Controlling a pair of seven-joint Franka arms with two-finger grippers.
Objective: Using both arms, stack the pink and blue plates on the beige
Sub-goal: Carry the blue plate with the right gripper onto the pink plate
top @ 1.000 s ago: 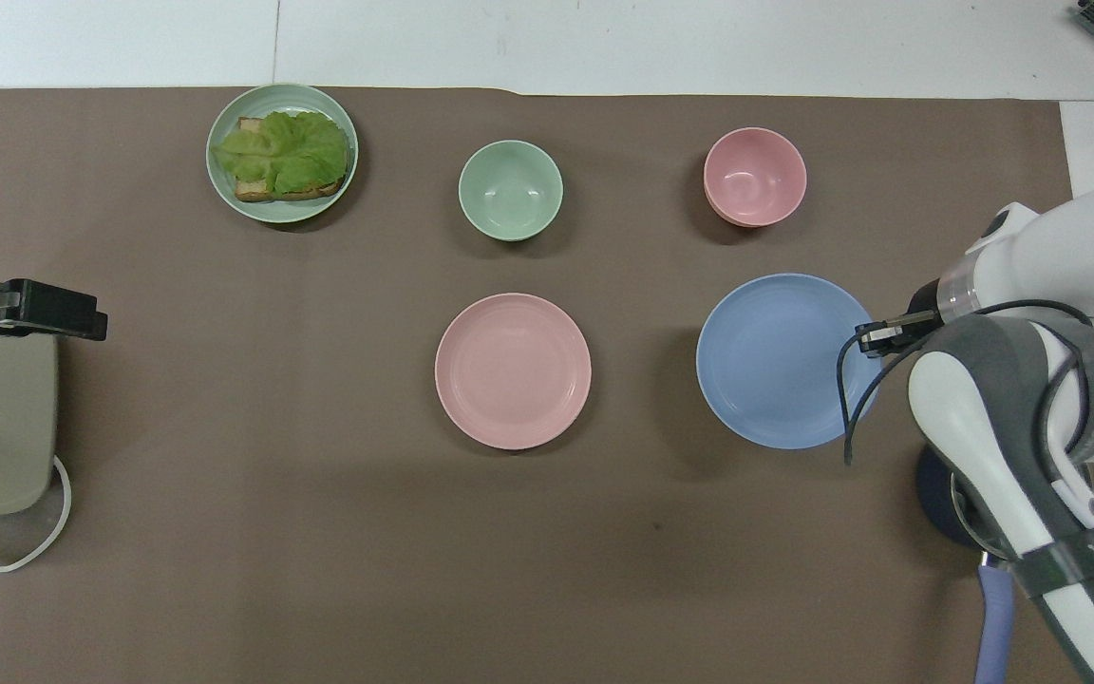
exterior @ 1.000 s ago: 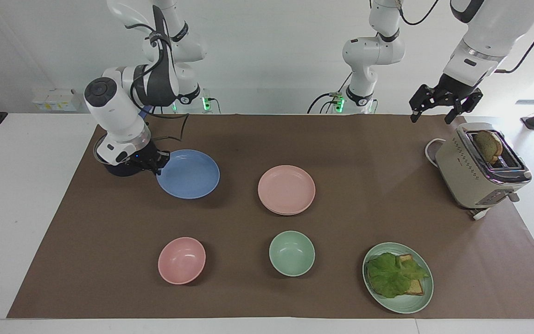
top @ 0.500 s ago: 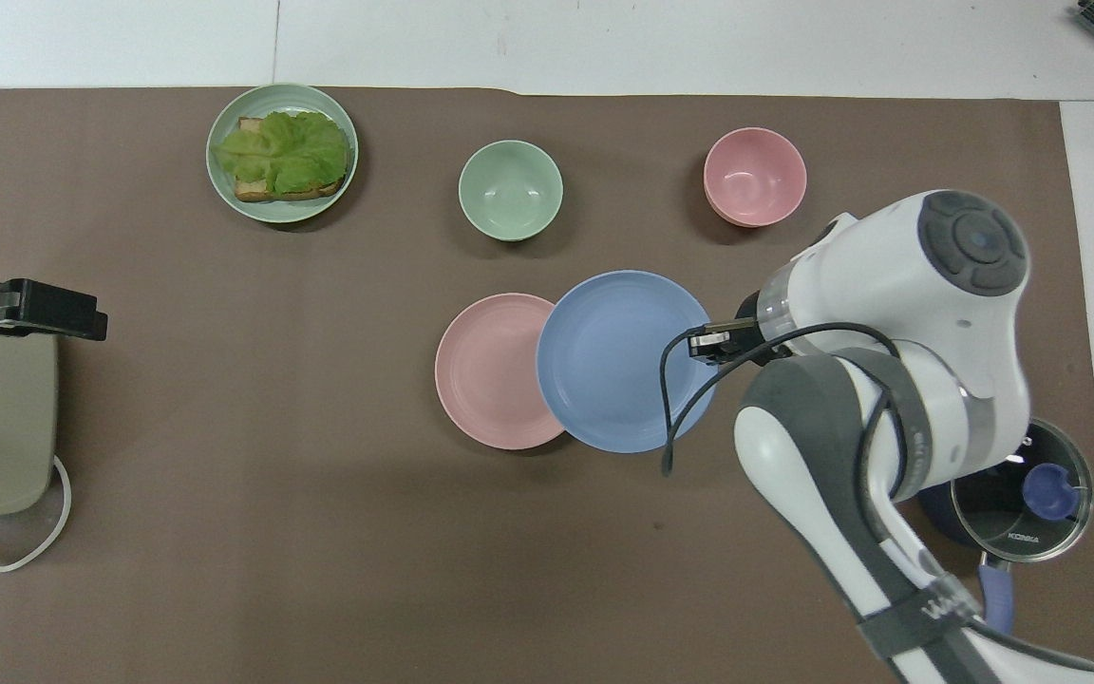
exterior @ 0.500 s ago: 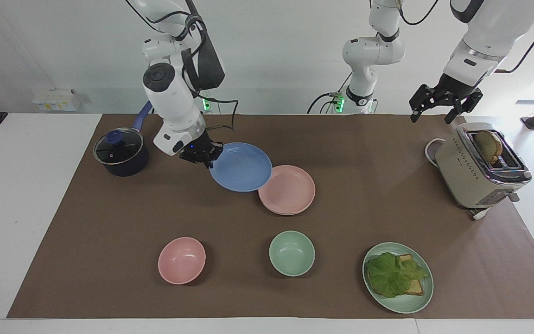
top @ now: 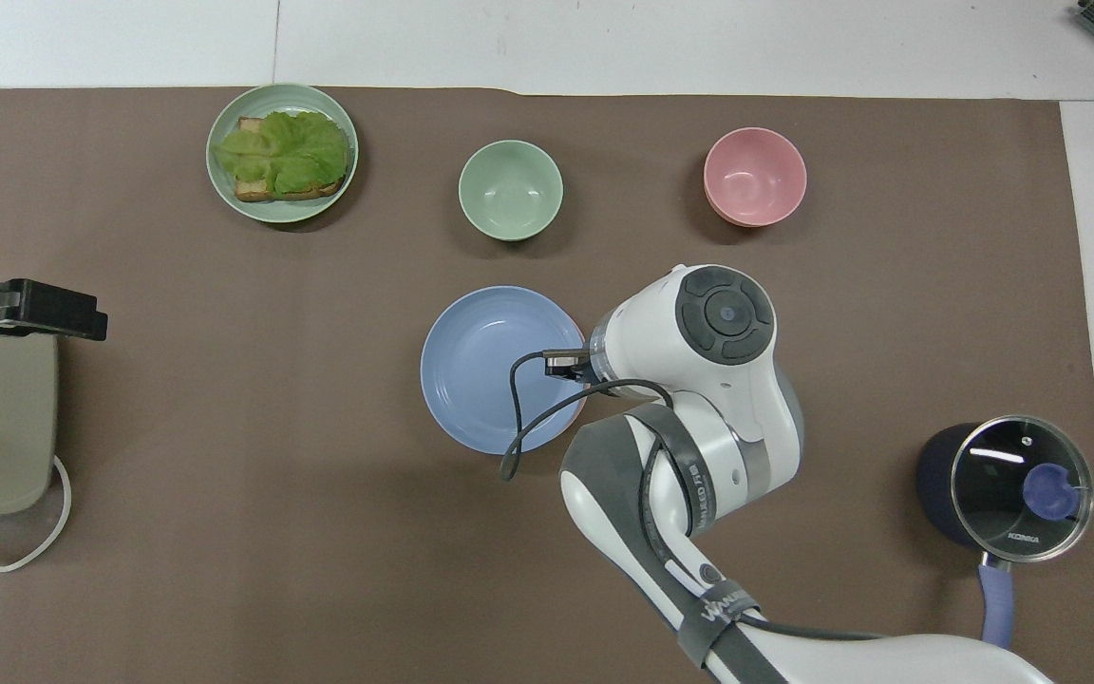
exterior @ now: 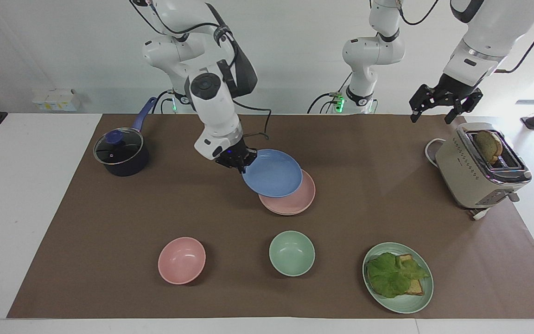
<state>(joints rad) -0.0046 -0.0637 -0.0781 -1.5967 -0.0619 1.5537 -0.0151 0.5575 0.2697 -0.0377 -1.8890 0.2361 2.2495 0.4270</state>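
A white tabletop point(exterior: 26, 195) carried a brown mat point(exterior: 369, 153) that covered most of its surface. A plain white wall point(exterior: 295, 55) stood at the robots' end. Light was bright and even, strongest toward the left arm's end. A small white box point(exterior: 56, 99) sat against the wall.

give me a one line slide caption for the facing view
Right gripper carries the blue plate above the pink plate.

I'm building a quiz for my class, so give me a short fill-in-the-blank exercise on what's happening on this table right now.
1. The right gripper holds the ____ plate by its rim.
2. That plate hangs over the ____ plate.
3. The left gripper hangs open over the ____.

Missing words: blue; pink; toaster
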